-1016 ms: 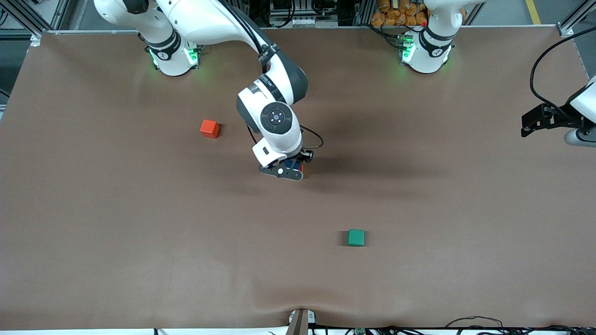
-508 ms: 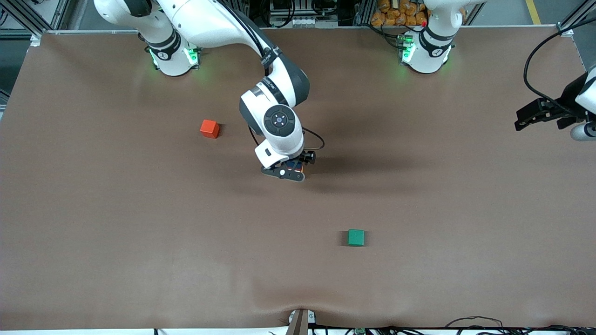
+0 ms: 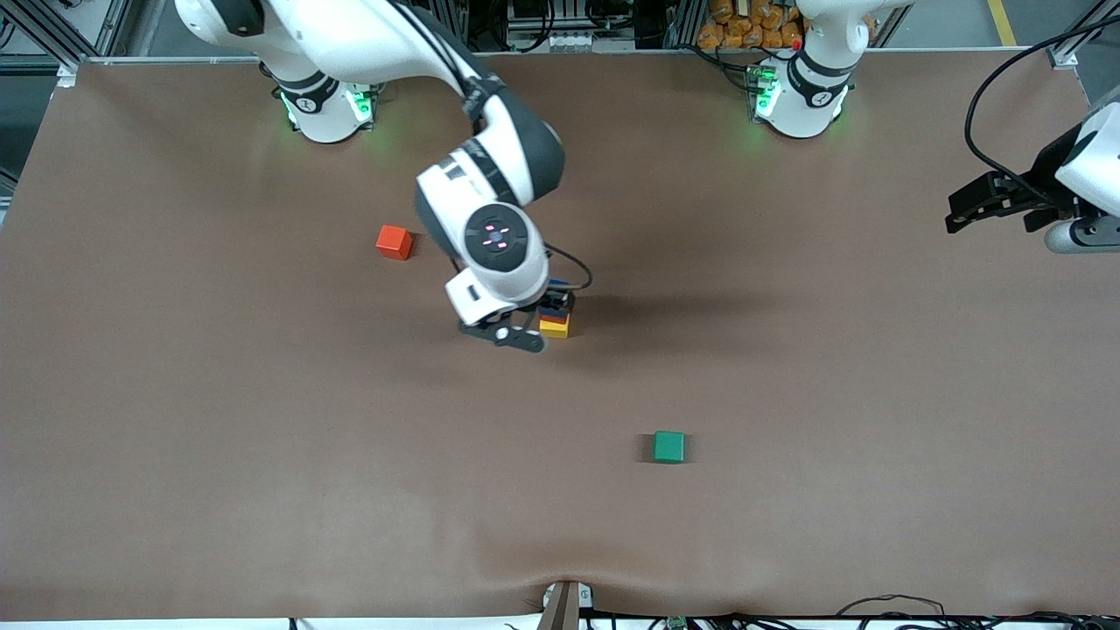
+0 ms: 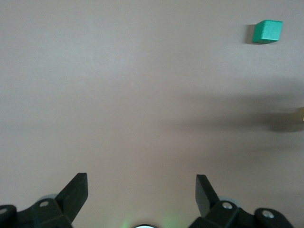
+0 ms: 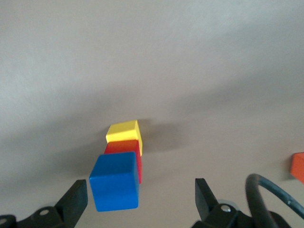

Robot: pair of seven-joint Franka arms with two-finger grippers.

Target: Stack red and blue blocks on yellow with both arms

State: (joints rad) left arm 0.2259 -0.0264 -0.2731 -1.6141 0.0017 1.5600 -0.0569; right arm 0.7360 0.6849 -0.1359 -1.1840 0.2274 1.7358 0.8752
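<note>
Deep blue matte cube (image 5: pixel 114 181) on crimson red cube (image 5: pixel 124 148) on bright yellow cube (image 5: pixel 123 131), right gripper (image 5: pixel 137 194) above, fingers spread, empty, left gripper (image 4: pixel 141 189) waiting wide open at table's end.

Overall light: bright and even over the brown surface (image 3: pixel 262 420), no harsh glare.
Shadows: a broad, soft dark band lies on the surface beside the right arm (image 3: pixel 490 219), toward the left arm's end; the green cube (image 3: pixel 669 446) casts only a thin shadow.
Glow: green lamps shine at both arm bases.
Left wrist view: soft, low contrast, with a diffuse shadow band.
Right wrist view: the blue block (image 5: pixel 115 187) is slightly blurred; a soft shadow lies beside the yellow cube (image 5: pixel 123 131).
</note>
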